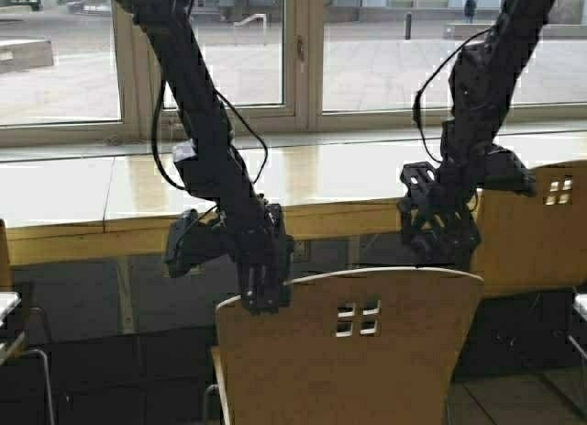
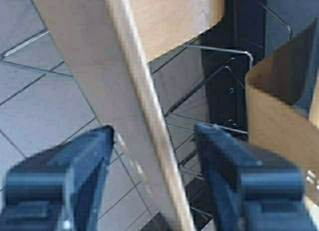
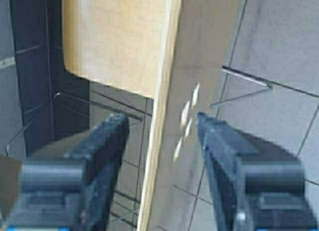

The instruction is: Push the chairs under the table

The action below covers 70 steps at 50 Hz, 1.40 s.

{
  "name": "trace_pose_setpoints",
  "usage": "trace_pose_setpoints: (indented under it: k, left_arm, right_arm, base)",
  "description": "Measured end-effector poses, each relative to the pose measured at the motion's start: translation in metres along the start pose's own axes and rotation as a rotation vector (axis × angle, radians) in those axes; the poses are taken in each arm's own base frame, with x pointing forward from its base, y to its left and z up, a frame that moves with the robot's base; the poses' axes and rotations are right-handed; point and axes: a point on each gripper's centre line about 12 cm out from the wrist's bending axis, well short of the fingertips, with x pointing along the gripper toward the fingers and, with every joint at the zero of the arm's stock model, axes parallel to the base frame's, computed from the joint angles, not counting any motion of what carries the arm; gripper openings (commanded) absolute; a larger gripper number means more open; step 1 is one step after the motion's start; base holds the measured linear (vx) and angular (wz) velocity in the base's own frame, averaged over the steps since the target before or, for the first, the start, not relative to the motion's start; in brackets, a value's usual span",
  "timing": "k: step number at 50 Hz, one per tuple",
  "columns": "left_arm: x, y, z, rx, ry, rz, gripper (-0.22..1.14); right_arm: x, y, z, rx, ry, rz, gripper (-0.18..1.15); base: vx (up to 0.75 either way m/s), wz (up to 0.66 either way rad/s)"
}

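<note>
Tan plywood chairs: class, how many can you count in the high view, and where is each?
3. One chair stands front and centre, both arms at its backrest top. Another chair is on the right, against the table, and a third is partly in view at the far left edge. More may be out of view.

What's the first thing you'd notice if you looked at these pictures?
Two black robot arms reach down to the top edge of a tan chair right in front. The left end effector and right end effector each straddle its backrest, fingers open. Beyond stands the long cream table by big windows.
</note>
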Motion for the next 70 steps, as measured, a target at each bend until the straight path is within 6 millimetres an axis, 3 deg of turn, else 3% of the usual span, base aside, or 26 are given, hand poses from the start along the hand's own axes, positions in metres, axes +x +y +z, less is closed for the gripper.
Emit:
trace_pose_setpoints:
  k: [19, 43, 49, 60, 63, 70]
  left_arm:
    - [0.032, 0.007, 0.005, -0.022, -0.004, 0.013, 0.85]
    - [0.076, 0.025, 0.015, -0.048, -0.019, 0.011, 0.79]
    - [0.083, 0.021, 0.010, -0.055, -0.010, -0.005, 0.59]
    - [0.088, 0.017, 0.006, -0.059, -0.001, -0.021, 0.01]
    - [0.088, 0.016, 0.007, -0.060, -0.002, -0.021, -0.03]
    - [0.084, 0.018, 0.009, -0.059, -0.007, -0.013, 0.03]
  right_arm:
    - [0.025, -0.008, 0.012, 0.028, -0.002, -0.022, 0.83]
    - [0.095, -0.027, 0.009, 0.042, 0.071, -0.057, 0.80]
    - [0.102, -0.030, 0.012, 0.051, 0.075, -0.058, 0.65]
    - [0.106, -0.021, 0.017, 0.048, 0.099, -0.036, 0.06]
    - [0.108, -0.019, 0.018, 0.038, 0.124, -0.030, -0.01]
    - [0.110, -0.015, 0.017, 0.023, 0.173, -0.021, 0.04]
  base:
    - [0.02, 0.01]
    - [0.00, 0.01]
    - [0.01, 0.05]
    - [0.01, 0.05]
    - [0.01, 0.02]
    - [0.01, 0.01]
